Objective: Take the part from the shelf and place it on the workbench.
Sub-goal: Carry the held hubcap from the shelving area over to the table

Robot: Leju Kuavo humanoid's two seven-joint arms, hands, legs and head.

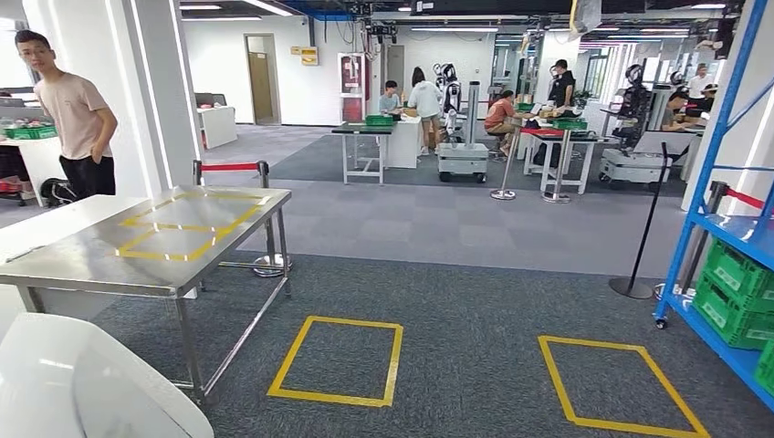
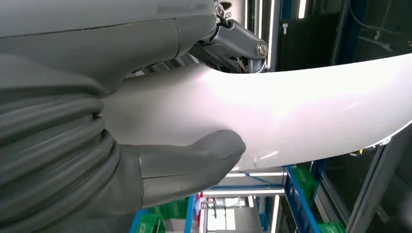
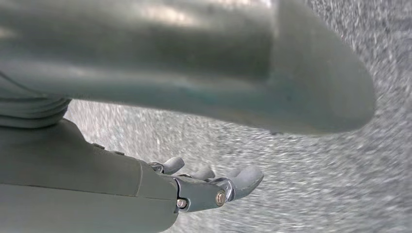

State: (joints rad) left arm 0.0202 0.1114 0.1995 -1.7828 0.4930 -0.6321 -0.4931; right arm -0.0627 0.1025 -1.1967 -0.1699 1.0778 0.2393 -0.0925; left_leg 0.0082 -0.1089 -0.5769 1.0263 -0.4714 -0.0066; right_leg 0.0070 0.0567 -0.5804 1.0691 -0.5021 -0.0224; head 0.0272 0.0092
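Observation:
A large white curved part (image 1: 82, 383) fills the lower left corner of the head view. In the left wrist view my left hand (image 2: 87, 145) grips this white part (image 2: 301, 116), thumb (image 2: 194, 165) on one face and darker fingers (image 2: 238, 41) over the other. The steel workbench (image 1: 91, 265), marked with yellow tape, stands just beyond the part at the left. The blue shelf (image 1: 721, 182) is at the right edge. My right hand (image 3: 145, 184) hangs over grey carpet, fingers (image 3: 243, 179) stretched out and holding nothing.
Green crates (image 1: 739, 292) sit on the shelf's lower level. Two yellow taped squares (image 1: 338, 360) mark the carpet ahead. A red-belt stanchion (image 1: 265, 219) stands behind the workbench and a black one (image 1: 639, 237) near the shelf. A person (image 1: 78, 119) stands at the far left.

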